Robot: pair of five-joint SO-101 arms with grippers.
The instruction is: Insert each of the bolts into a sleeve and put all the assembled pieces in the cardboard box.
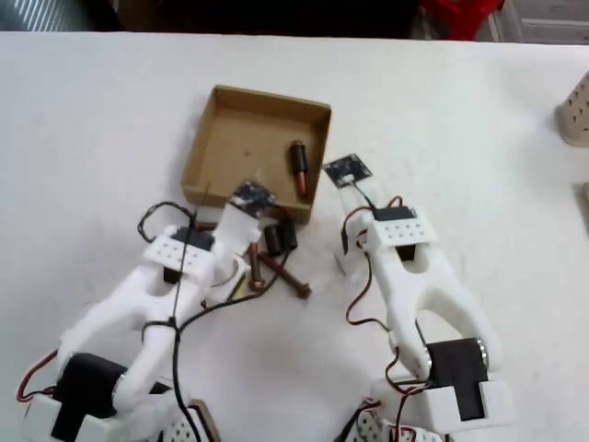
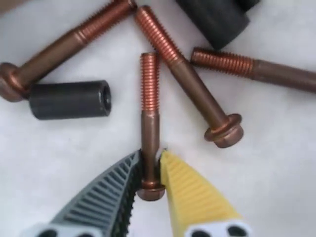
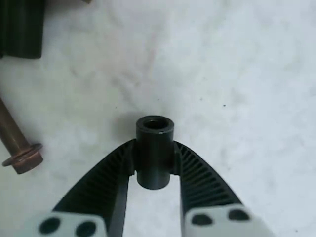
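My left gripper (image 2: 150, 155), with one grey and one yellow finger, is shut on the shank of a copper bolt (image 2: 149, 118) just above its head, and the bolt lies on the white table. Three more bolts (image 2: 185, 74) and a black sleeve (image 2: 69, 99) lie close around it. My right gripper (image 3: 154, 148) is shut on another black sleeve (image 3: 154, 133) whose open bore faces the camera. In the high view the cardboard box (image 1: 207, 152) holds one assembled piece (image 1: 298, 168). The loose bolts (image 1: 276, 276) and sleeves (image 1: 281, 237) lie just in front of the box, between the two arms.
A bolt head (image 3: 20, 157) and a further dark sleeve (image 3: 19, 27) lie beside my right gripper. The right arm (image 1: 409, 267) stands to the right of the pile. A pale pegboard piece (image 1: 575, 110) sits at the table's far right edge.
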